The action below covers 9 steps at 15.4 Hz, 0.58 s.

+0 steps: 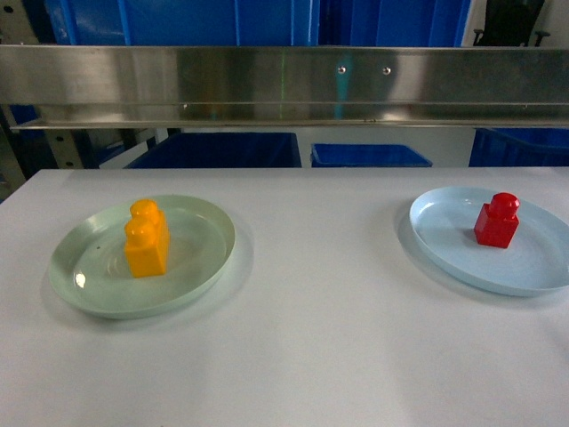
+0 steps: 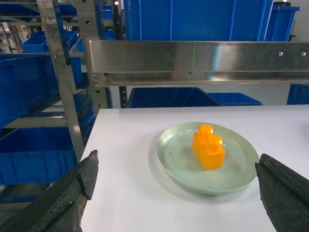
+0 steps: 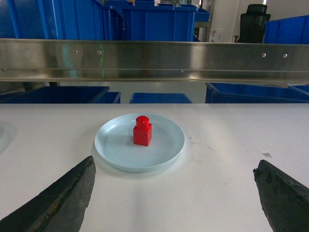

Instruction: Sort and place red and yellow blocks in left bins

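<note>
A smooth white table [image 1: 302, 356] fills the lower part of the head view, matte and flat. Above its far edge, at twelve o'clock, runs a long brushed steel rail [image 1: 284, 84], and behind it stand glossy blue plastic bins [image 1: 218, 149].

At nine o'clock on the table sits a round, shallow pale green plate [image 1: 89, 285] with a shiny raised rim. At three o'clock, well apart from it, lies a pale blue plate [image 1: 444, 245] of the same shape.

The yellow block [image 1: 147, 240], a glossy orange-yellow plastic brick with two round studs, stands upright near the middle of the green plate. The smaller red block [image 1: 496, 221], glossy with one rounded stud, stands upright in the blue plate.

The left gripper [image 2: 176, 193] has dark, rough, wedge-shaped fingers [image 2: 72, 193] spread wide apart, holding nothing, with the green plate between them at twelve o'clock. The right gripper [image 3: 174, 193] is likewise spread wide and empty, the blue plate at twelve o'clock.
</note>
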Tool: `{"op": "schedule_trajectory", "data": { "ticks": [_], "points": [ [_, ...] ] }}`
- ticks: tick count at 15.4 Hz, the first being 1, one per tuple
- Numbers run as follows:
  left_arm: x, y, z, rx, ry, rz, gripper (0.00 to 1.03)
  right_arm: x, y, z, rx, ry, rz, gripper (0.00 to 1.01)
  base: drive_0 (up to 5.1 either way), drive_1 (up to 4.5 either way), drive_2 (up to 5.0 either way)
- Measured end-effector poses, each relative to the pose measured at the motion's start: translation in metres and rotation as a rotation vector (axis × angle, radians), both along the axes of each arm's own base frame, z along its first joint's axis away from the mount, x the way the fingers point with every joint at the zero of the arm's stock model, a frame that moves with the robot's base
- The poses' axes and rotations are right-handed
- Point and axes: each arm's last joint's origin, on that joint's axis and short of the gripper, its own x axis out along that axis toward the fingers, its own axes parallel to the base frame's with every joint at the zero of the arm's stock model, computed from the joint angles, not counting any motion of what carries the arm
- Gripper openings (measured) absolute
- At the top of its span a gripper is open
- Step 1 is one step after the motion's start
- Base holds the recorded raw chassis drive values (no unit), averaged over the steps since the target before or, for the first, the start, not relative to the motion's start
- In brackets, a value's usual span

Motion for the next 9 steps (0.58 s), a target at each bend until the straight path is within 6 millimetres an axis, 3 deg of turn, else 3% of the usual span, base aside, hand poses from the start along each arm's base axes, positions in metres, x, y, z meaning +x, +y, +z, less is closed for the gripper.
{"op": "schedule_trajectory", "data": {
  "ticks": [9],
  "points": [
    [0.0000,0.0000,0.0000,0.000,0.000,0.000,0.98,0.0000,0.0000,0.0000,0.000,0.000,0.000,0.98,0.0,0.00,0.0]
  ]
}}
